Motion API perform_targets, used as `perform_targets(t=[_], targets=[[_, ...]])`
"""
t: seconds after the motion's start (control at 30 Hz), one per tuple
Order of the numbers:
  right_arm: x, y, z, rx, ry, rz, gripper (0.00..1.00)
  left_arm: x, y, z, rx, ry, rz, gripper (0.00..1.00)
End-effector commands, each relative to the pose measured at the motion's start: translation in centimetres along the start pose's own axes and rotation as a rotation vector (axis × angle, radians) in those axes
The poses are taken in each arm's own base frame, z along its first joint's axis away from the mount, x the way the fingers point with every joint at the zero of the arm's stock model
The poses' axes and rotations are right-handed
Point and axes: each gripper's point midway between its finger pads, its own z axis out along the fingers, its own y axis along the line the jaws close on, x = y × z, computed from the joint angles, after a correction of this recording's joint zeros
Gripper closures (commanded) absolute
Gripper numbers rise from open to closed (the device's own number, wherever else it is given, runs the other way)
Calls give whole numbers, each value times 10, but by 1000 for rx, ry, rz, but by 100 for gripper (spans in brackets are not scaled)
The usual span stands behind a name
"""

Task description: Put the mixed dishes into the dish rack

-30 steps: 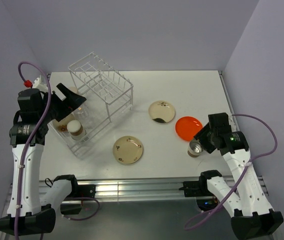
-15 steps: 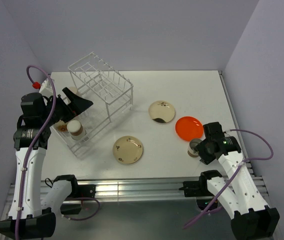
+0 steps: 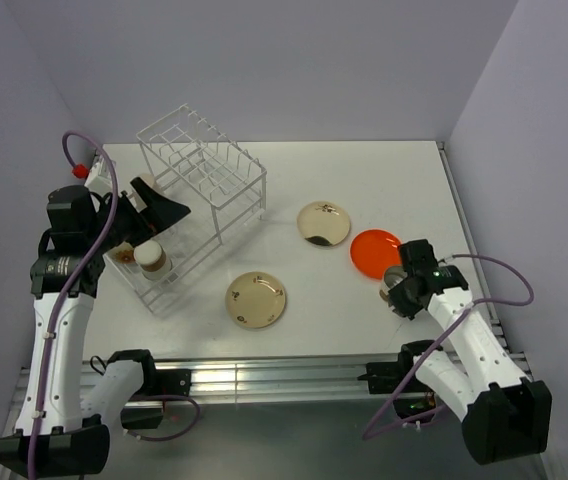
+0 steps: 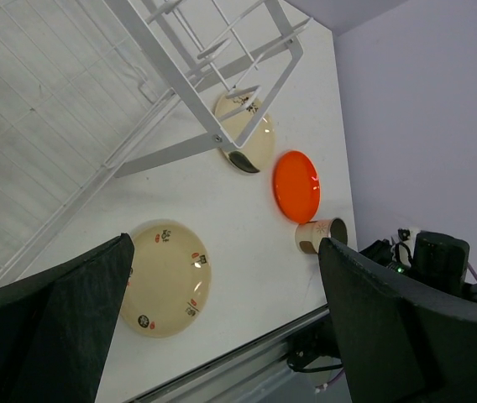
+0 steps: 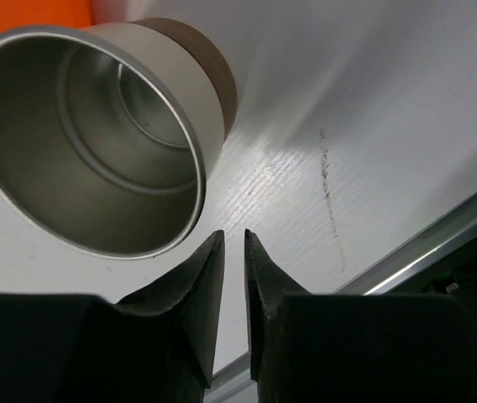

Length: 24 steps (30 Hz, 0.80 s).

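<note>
A metal cup with a beige and brown outside [image 3: 392, 291] [image 4: 321, 235] [image 5: 96, 134] rests beside the orange plate [image 3: 376, 252] [image 4: 296, 185]. My right gripper [image 3: 400, 301] [image 5: 234, 237] is right at the cup's rim. Its jaws are almost together with nothing between them, and the rim lies just outside the left finger. Two cream plates [image 3: 256, 299] [image 3: 323, 223] lie mid-table. The white wire dish rack [image 3: 200, 172] holds a beige cup [image 3: 150, 257] and a clear glass [image 3: 165, 229] in its low tray. My left gripper [image 3: 160, 215] [image 4: 222, 315] hangs wide open over that tray, holding nothing.
The table's near edge and a metal rail [image 3: 284, 378] run just below the right gripper. The right wall [image 3: 524, 150] is close to the orange plate. The rack's tall slotted section [image 4: 222, 75] stands between the left gripper and the plates.
The right gripper has dropped down to the cup and its jaws have closed to a narrow slit. The left arm has shifted slightly to the right, still open.
</note>
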Motion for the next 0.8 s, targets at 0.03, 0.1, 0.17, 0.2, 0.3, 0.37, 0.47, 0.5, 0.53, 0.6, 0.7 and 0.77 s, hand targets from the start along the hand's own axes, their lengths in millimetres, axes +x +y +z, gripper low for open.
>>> perform_targets(t=[0.03, 0.1, 0.17, 0.2, 0.3, 0.37, 0.47, 0.5, 0.53, 0.6, 0.7, 0.77], targets=[[-16, 6, -17, -69, -79, -20, 74, -7, -15, -2, 45, -34, 38, 1], [-15, 5, -30, -101, -80, -20, 72, -6, -13, 0, 40, -36, 22, 1], [-19, 10, -47, -144, -90, -13, 69, 1, -16, 4, 58, -16, 25, 1], [-20, 13, -55, -178, -90, -16, 67, 3, -17, 6, 60, -13, 22, 1], [-29, 18, -71, -196, -119, -7, 52, 9, -18, 12, 67, 5, 26, 1], [-33, 16, -70, -163, -131, -3, 48, 10, -21, 15, 81, 12, 34, 1], [-35, 17, -55, -99, -122, -6, 47, 11, -24, 18, 92, 22, 47, 1], [-34, 17, -49, -77, -116, -7, 47, 11, -24, 18, 97, 26, 57, 1], [-34, 15, -44, -61, -116, -4, 47, 12, -24, 18, 99, 30, 63, 1], [-33, 15, -37, -38, -111, -3, 47, 13, -24, 18, 97, 39, 79, 1], [-31, 15, -30, -30, -102, -2, 47, 15, -21, 17, 84, 51, 101, 1], [-34, 15, -25, -17, -116, 2, 47, 14, -19, 19, 81, 48, 104, 1]])
